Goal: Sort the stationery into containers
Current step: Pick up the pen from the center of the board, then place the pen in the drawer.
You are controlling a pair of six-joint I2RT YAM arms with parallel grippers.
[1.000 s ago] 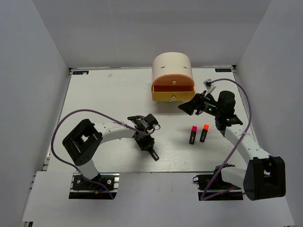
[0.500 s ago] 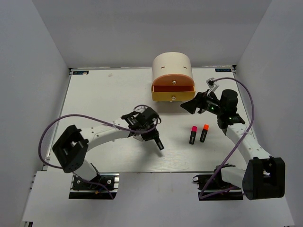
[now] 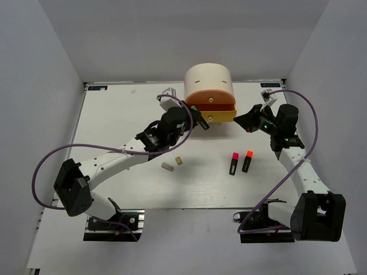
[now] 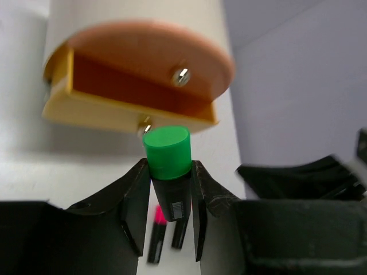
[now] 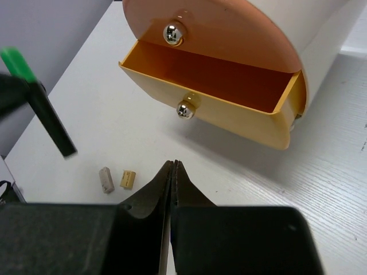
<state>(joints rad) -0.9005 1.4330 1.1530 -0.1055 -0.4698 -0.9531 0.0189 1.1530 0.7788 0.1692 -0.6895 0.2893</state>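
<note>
Left gripper (image 4: 167, 175) is clamped on the green-capped highlighter (image 4: 167, 152), right in front of the open yellow drawer (image 5: 241, 123), cap nearly at its knob (image 5: 184, 110). Right gripper (image 5: 173, 172), fingers pressed together, sits at the drawer's 3 o'clock. Grey eraser (image 3: 167, 167) and tan eraser (image 3: 179, 161) lie at 7 o'clock, pink-capped highlighter (image 3: 234, 163) and orange-capped highlighter (image 3: 248, 161) at 5.

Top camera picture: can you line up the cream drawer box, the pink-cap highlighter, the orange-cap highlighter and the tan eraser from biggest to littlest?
1. cream drawer box, biggest by far
2. pink-cap highlighter and orange-cap highlighter: they look the same size, so it's a tie
3. tan eraser, littlest
</note>
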